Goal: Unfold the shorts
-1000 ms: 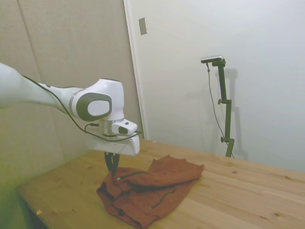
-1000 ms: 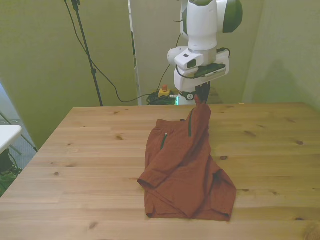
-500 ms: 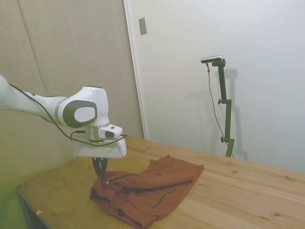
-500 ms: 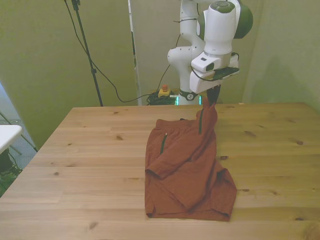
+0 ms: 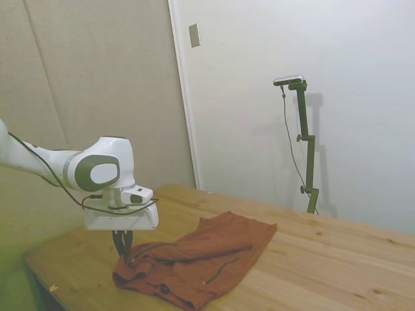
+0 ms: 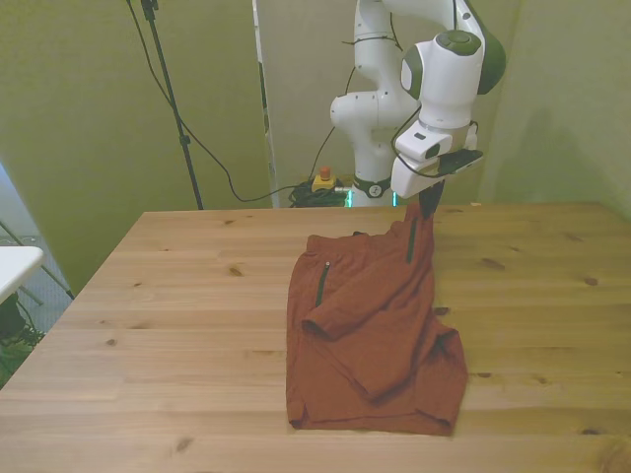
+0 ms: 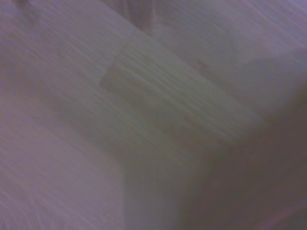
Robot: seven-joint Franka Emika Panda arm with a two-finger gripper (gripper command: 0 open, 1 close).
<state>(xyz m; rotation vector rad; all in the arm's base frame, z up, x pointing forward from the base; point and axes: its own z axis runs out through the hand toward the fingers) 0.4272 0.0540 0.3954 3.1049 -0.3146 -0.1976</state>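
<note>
Jaws clamped on shorts' point(image 6: 375, 325) corner

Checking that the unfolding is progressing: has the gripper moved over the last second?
Yes. In the front view the gripper, shut on the rust-red cloth shorts, has moved toward that view's right along the wooden table's far edge, dragging the pinched corner with it.
</note>
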